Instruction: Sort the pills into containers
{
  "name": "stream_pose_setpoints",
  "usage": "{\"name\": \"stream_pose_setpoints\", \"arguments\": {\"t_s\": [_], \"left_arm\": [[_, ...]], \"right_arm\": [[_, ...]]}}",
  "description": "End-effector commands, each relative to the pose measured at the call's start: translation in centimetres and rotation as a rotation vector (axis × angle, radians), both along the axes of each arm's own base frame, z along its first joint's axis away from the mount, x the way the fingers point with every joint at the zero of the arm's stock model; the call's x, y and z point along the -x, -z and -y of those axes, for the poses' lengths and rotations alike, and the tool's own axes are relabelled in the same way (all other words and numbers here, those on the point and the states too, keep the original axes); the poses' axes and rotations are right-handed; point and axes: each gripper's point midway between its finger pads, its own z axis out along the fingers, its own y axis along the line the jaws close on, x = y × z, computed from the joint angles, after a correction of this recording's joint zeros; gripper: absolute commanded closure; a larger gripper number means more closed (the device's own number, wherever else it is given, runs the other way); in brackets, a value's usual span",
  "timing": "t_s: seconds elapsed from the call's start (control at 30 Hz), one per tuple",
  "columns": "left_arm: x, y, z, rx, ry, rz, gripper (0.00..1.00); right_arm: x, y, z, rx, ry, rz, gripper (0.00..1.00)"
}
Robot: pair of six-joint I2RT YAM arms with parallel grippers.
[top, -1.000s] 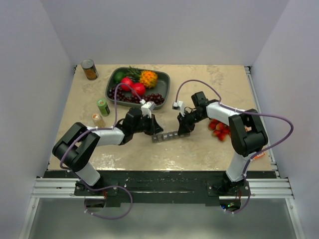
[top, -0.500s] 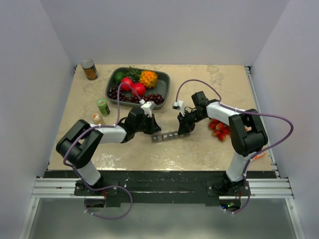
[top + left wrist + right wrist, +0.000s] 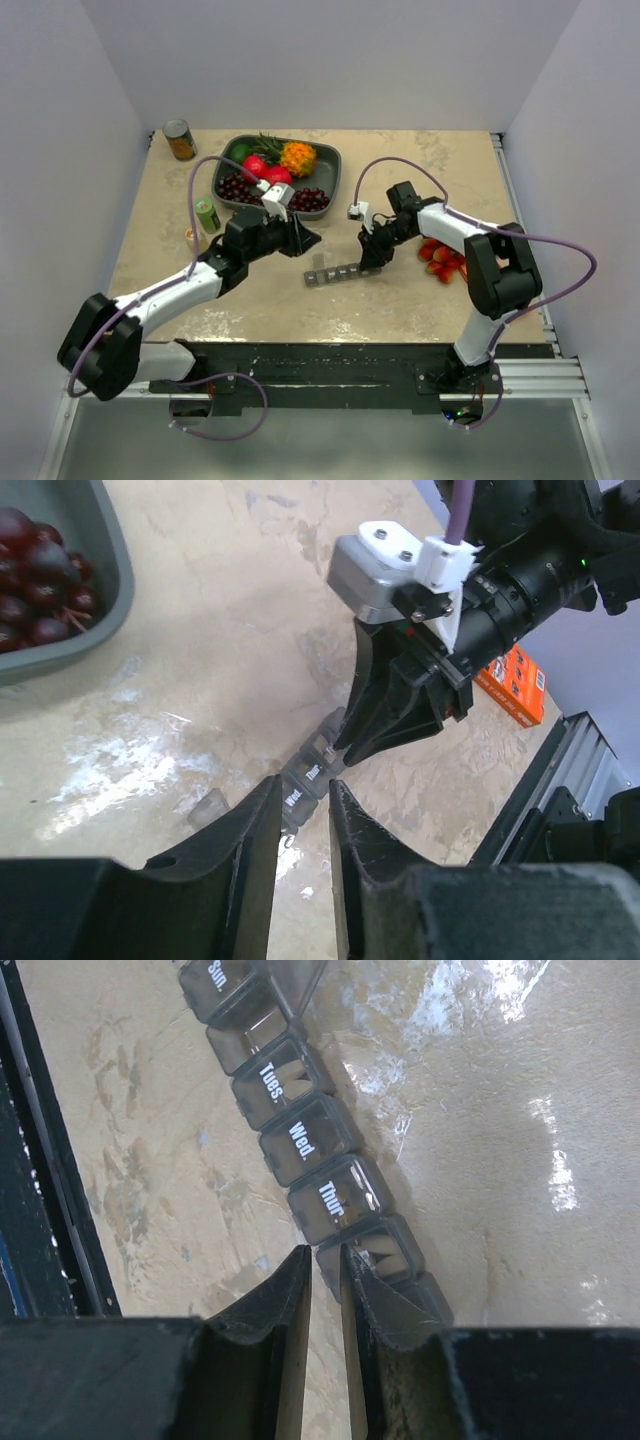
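Observation:
The containers [image 3: 335,272] are a grey strip of day-labelled compartments lying mid-table, also seen in the left wrist view [image 3: 305,773] and right wrist view [image 3: 305,1145]. My right gripper [image 3: 372,262] [image 3: 322,1257] stands at the strip's right end, slightly open at the near wall of a compartment past "Thur."; something pale lies in that compartment. My left gripper [image 3: 306,240] [image 3: 303,785] hovers up and left of the strip, its jaws slightly open with nothing between them. One clear lid [image 3: 205,805] at the strip's left end stands open. I cannot make out single pills.
A dark grey fruit tray [image 3: 330,160] [image 3: 100,570] sits at the back, a tin can [image 3: 180,140] in the back left corner. A green bottle [image 3: 207,215] and an amber bottle [image 3: 192,238] stand left. Red pieces [image 3: 440,258] lie right of the strip. An orange box [image 3: 515,685] is near the front rail.
My left gripper has drawn back up and left off the strip and parted its jaws; its arm has swung out to the left. The right gripper and the strip have stayed put.

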Motion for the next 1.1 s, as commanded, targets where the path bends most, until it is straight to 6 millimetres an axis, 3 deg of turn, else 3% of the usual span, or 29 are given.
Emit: {"name": "stream_pose_setpoints", "arguments": {"t_s": [0.0, 0.07, 0.1, 0.17, 0.2, 0.27, 0.33, 0.4, 0.57, 0.7, 0.8, 0.87, 1.07], "left_arm": [[0.2, -1.4, -3.6, -0.053, -0.068, 0.067, 0.67], [0.4, -1.3, -5.4, -0.085, -0.116, 0.069, 0.59], [0.3, -2.6, -6.7, -0.086, -0.15, 0.112, 0.56], [0.3, -2.7, -9.0, -0.129, -0.234, 0.12, 0.44], [0.5, -4.1, -10.3, -0.13, -0.274, 0.164, 0.38], [0.7, -4.1, -12.5, -0.174, -0.356, 0.168, 0.22], [1.1, -5.8, -14.5, -0.185, -0.44, 0.222, 0.07], [1.5, -6.6, -16.6, -0.22, -0.521, 0.249, 0.02], [2.0, -7.1, -19.2, -0.319, -0.601, 0.248, 0.0], [2.0, -7.3, -20.1, -0.382, -0.623, 0.24, 0.0], [2.1, -7.4, -20.8, -0.413, -0.645, 0.238, 0.0], [2.2, -7.5, -21.1, -0.423, -0.655, 0.236, 0.0], [2.2, -7.4, -22.0, -0.476, -0.669, 0.239, 0.0]], "right_arm": [[-0.7, -4.1, -0.2, -0.045, -0.046, 0.134, 0.77], [-0.6, -4.6, 0.0, -0.046, -0.057, 0.152, 0.75], [-0.6, -5.2, 0.0, -0.05, -0.057, 0.173, 0.74], [-0.5, -5.7, 0.2, -0.052, -0.063, 0.194, 0.71], [-0.4, -6.0, 0.2, -0.053, -0.067, 0.205, 0.69], [-0.5, -7.0, 0.4, -0.057, -0.066, 0.24, 0.66], [-0.5, -8.0, 0.6, -0.061, -0.065, 0.279, 0.63], [-0.5, -8.7, 0.7, -0.06, -0.065, 0.31, 0.59], [-0.8, -11.5, 1.2, -0.051, -0.063, 0.416, 0.49], [-1.5, -15.2, 1.2, -0.069, -0.055, 0.511, 0.33], [-1.2, -16.7, 0.4, -0.137, -0.039, 0.517, 0.22], [-0.8, -16.4, -0.2, -0.176, -0.041, 0.489, 0.21], [0.9, -12.1, -0.4, -0.203, -0.064, 0.416, 0.19]]}}
